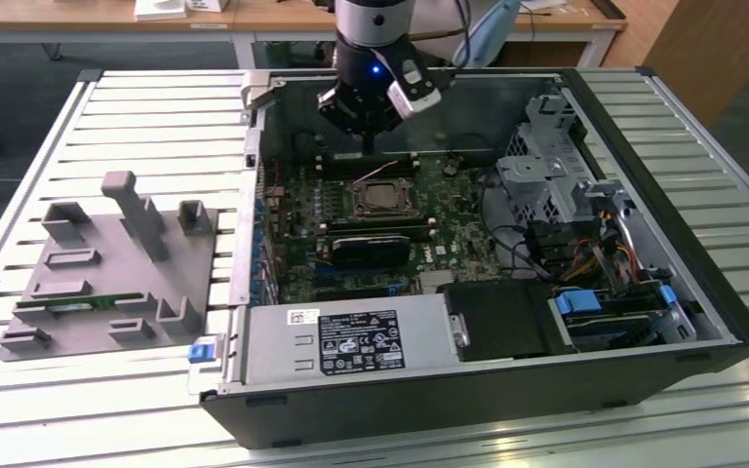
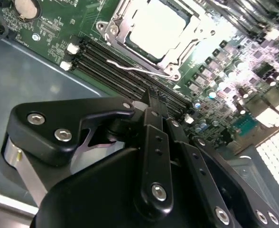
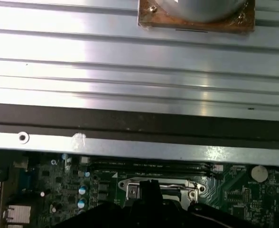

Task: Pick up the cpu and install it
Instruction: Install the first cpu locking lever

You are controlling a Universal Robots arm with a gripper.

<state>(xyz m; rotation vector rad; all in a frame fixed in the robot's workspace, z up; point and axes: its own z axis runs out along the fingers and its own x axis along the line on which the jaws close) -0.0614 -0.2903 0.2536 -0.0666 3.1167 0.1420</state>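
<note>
fingers [image 2: 151,102] drawn together to a narrow tip, nothing visible between them. gripper [image 1: 370,146] poised over the far edge of the motherboard [image 1: 348,234], just beyond the socket [image 1: 377,198]. cpu [image 2: 156,26] lying flat in the socket frame, pale lid up, retention lever [image 2: 139,68] seemingly unlatched. placement apparently done; seating still to confirm, judging by the raised lever. all inside the computer case [image 1: 635,322] on the slatted table [image 1: 153,117].

Wooden desks [image 1: 284,19] behind; grey floor [image 1: 11,88], perhaps carpet.
</note>
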